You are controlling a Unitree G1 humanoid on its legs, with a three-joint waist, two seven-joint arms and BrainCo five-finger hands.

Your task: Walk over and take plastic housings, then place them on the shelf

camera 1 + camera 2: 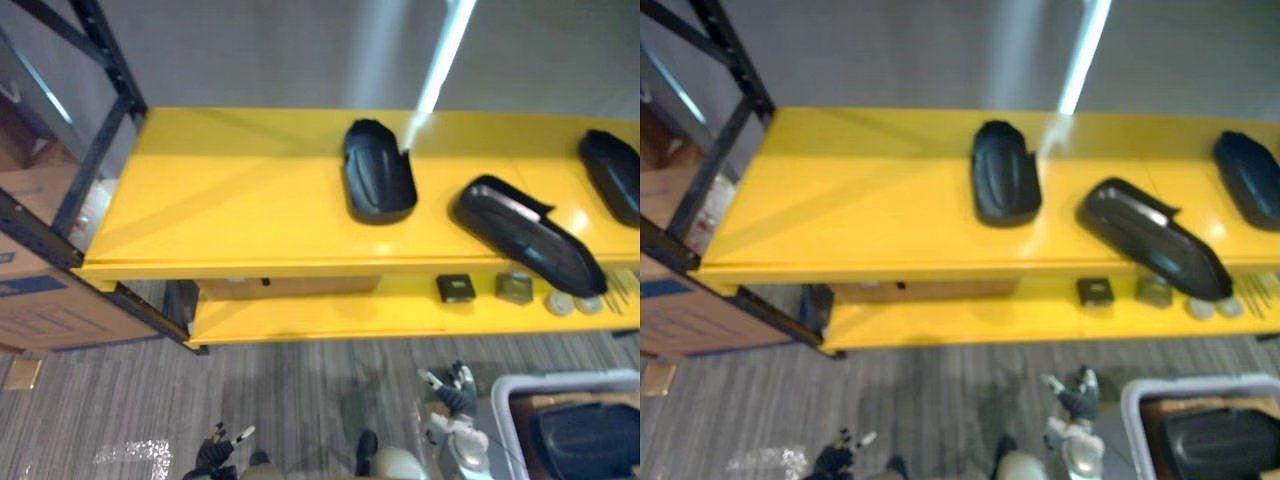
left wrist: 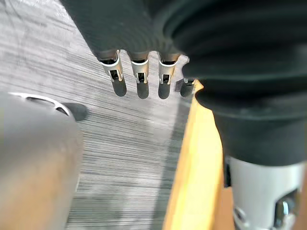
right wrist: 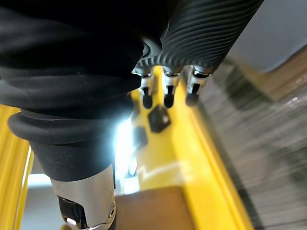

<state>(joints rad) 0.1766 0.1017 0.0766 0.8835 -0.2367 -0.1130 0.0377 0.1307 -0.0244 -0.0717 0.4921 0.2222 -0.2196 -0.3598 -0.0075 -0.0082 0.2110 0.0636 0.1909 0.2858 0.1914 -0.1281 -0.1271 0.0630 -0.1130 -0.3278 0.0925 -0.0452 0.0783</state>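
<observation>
Plastic housings [image 1: 379, 172]: three black ones are laid well apart on the top tier of the yellow shelf [image 1: 230, 200] | a further black housing [image 1: 585, 440] is seen in the white bin [image 1: 560, 380] | left hand [image 1: 215, 455] and right hand [image 1: 455, 392] are held low, fingers straight, nothing gripped.

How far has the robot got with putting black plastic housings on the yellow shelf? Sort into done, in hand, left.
Done: on the yellow metal shelf lie three black plastic housings: middle housing, diagonal housing, far-right housing. In hand: nothing; left hand and right hand hang open. Left: one more black housing sits in the white bin.
</observation>
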